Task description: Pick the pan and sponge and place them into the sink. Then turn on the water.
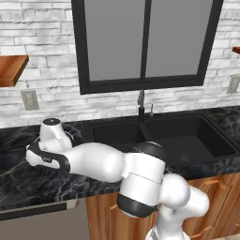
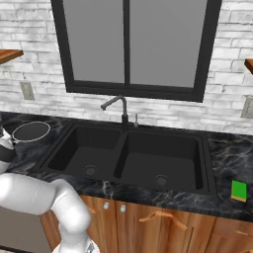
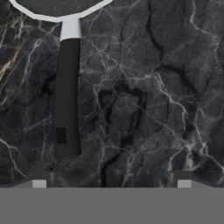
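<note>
One pan [image 2: 30, 132] at the worktop's [image 2: 20, 158] left end, one sponge [image 2: 239, 190] at the right; my fingers [image 3: 111, 179] spread wide beside its handle [image 3: 67, 98].

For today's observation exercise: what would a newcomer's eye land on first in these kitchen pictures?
Probably the big white robot arm stretching left over the black marble counter. Next, the black double sink under the window, with the round pan on the counter to its left. A small green-topped sponge sits at the far right.
</note>
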### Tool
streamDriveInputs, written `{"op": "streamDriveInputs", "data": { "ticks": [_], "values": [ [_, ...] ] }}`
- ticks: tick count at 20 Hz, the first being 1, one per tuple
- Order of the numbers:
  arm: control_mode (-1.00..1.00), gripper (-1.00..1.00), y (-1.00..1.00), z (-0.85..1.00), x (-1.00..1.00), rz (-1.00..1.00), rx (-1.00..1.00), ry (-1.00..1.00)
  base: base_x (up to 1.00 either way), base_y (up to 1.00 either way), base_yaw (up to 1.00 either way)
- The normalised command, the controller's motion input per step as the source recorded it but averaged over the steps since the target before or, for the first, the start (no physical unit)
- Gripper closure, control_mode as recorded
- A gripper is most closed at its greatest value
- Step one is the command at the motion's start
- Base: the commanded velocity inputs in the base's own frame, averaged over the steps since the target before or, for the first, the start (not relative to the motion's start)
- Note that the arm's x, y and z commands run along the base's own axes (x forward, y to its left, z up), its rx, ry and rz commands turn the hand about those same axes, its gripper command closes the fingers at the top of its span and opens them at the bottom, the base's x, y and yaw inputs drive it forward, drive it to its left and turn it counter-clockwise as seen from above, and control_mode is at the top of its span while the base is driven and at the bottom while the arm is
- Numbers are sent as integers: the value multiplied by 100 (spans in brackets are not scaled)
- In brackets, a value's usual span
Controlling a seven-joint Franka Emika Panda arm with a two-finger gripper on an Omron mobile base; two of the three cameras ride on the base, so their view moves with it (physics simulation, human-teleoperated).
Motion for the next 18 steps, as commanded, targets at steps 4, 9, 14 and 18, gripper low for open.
{"op": "streamDriveInputs", "data": {
  "ticks": [4, 9, 14, 18],
  "values": [
    [-100, -100, 24, 0, 53, 0, 0, 7, 0, 0, 0],
    [-100, -100, 26, -7, 42, 0, -2, 9, 0, 0, 0],
    [-100, -100, 27, -34, 27, 0, -3, 7, 0, 0, 0],
    [-100, -100, 31, -42, 31, 0, -5, 2, 0, 0, 0]
  ]
}}
